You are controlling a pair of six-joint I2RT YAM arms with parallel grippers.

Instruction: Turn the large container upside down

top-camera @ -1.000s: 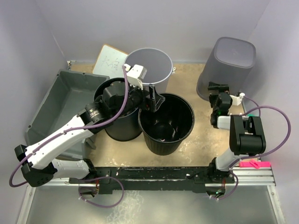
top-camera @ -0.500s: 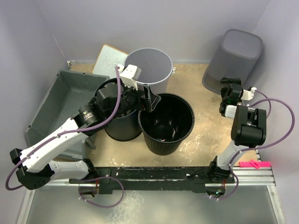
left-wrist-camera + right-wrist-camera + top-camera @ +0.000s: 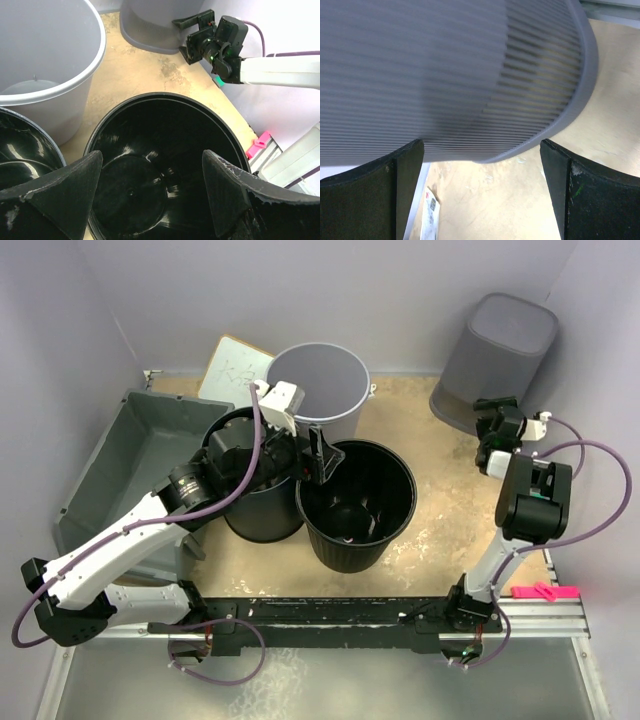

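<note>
Black bucket (image 3: 255, 522) flanks the large container (image 3: 125, 450); left pincer (image 3: 150, 166) and right pincer (image 3: 481, 151) gape (empty).

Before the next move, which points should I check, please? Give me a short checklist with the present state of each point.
1. The large container is already upside down: not ok, its open side faces up.
2. The left gripper is free: ok, open and empty above the black bucket.
3. The right gripper is free: ok, open, facing the ribbed wall of the dark-grey square bin.
4. A gripper is at the large container: not ok, both are away from it.
5. The inside of the large container is empty: ok where it shows; the left arm hides its near corner.
</note>
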